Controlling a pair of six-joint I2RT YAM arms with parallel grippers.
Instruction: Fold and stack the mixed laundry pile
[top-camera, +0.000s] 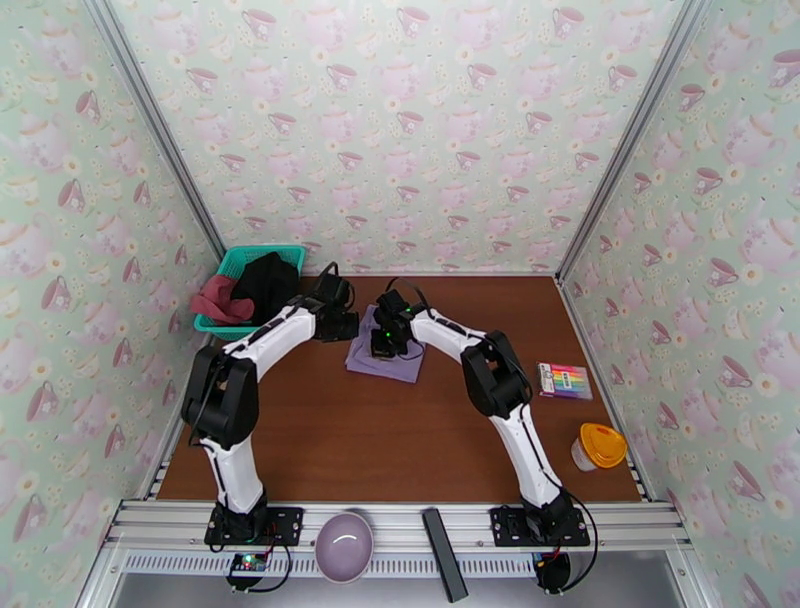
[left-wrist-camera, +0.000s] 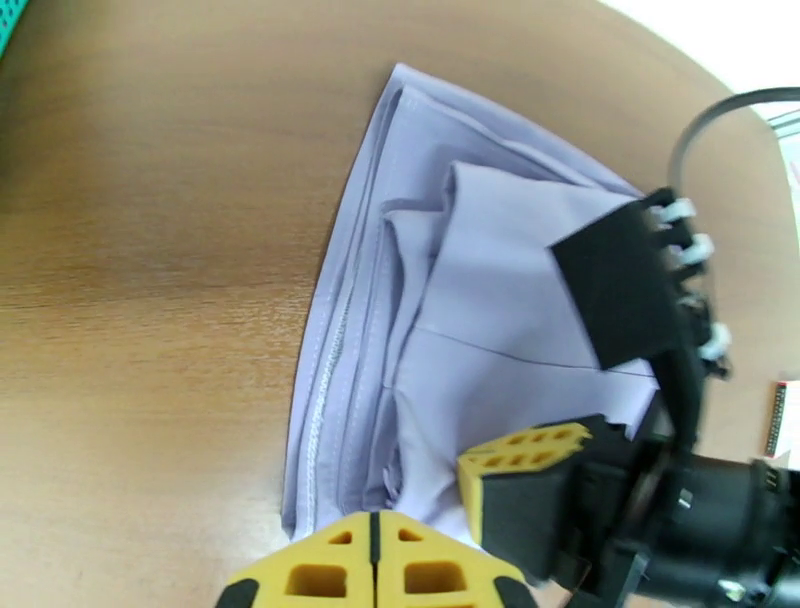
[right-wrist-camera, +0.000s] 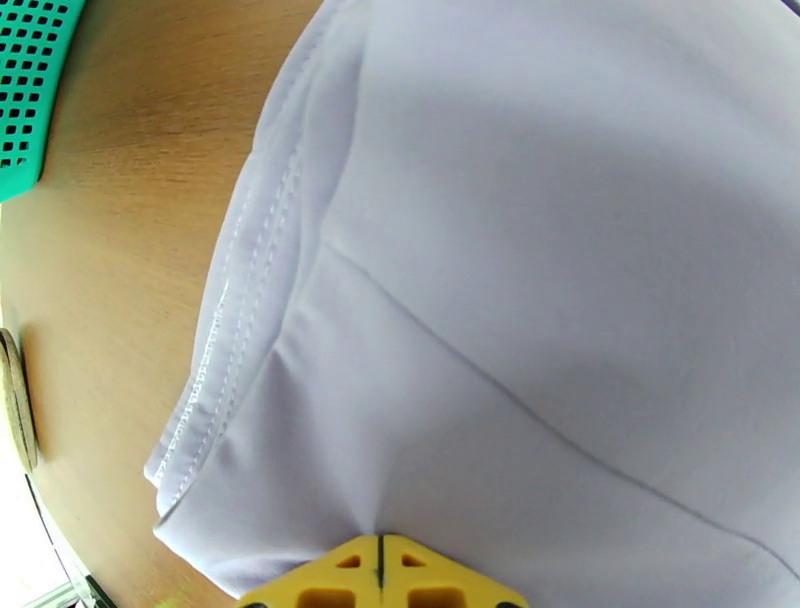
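Both left fingers (left-wrist-camera: 345, 560) and right fingers (right-wrist-camera: 355, 582) pressed together at lavender cloth (top-camera: 388, 366); teal basket (top-camera: 238, 259) nearby.

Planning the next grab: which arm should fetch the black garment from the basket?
Likely left: left end effector sits nearest the teal basket holding the black garment; right end effector is over the lavender cloth.
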